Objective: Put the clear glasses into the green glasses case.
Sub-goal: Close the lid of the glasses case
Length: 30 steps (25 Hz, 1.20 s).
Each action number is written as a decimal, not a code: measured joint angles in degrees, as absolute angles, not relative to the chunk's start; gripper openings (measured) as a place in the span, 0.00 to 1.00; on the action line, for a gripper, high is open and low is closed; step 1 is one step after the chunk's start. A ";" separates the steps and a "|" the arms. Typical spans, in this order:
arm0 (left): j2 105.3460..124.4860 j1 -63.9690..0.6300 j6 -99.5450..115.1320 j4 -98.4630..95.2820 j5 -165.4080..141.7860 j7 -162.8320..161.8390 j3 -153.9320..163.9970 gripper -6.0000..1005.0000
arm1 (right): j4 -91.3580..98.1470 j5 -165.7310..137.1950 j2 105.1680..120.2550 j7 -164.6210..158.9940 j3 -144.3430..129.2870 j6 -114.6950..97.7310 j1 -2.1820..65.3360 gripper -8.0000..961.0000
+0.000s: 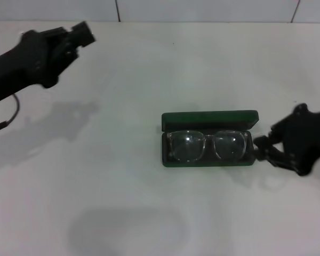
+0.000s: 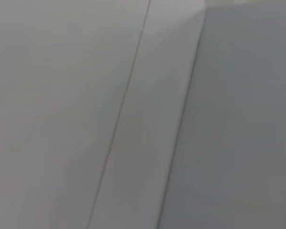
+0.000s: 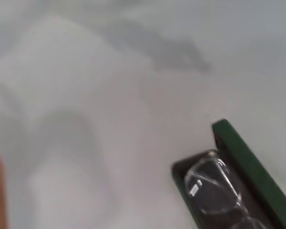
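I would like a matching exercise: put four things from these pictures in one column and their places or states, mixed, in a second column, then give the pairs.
1. glasses
2. case
3. left hand
4. right hand

a. at the case's right end
b. raised at far left
c. lid open
d. lying inside the case

Pairs: 1-d, 2-c, 3-b, 4-a

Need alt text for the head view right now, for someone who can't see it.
The clear glasses lie inside the open green glasses case on a white table. The right gripper sits at the case's right end; the left gripper hangs far off, upper left.
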<state>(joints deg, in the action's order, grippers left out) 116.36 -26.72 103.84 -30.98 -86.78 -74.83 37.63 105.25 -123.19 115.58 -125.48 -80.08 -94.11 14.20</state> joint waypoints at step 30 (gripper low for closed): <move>120.55 -41.71 88.35 -16.04 -91.30 -71.15 54.26 0.12 | 38.31 -75.01 113.79 -75.34 -21.38 -122.66 10.93 0.47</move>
